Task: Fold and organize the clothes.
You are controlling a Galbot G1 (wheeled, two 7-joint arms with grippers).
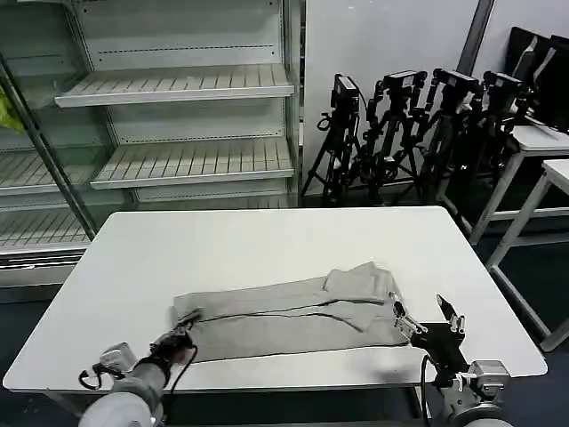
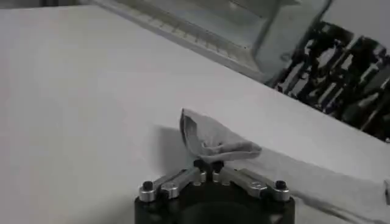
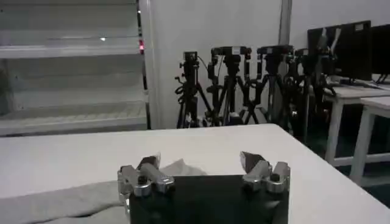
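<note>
The clothes are one light grey T-shirt, folded into a long band across the front half of the white table. My left gripper sits at the band's left end, shut on a corner of the shirt. In the left wrist view that corner stands up in a crumpled peak just beyond the closed gripper. My right gripper hovers open at the band's right end, near the table's front right. In the right wrist view its gripper has nothing between the spread fingers, and the grey shirt lies beside it.
Empty white store shelves stand behind the table on the left. A row of black tripods lines the wall behind on the right. More white tables stand at the far right. The table's back half is bare.
</note>
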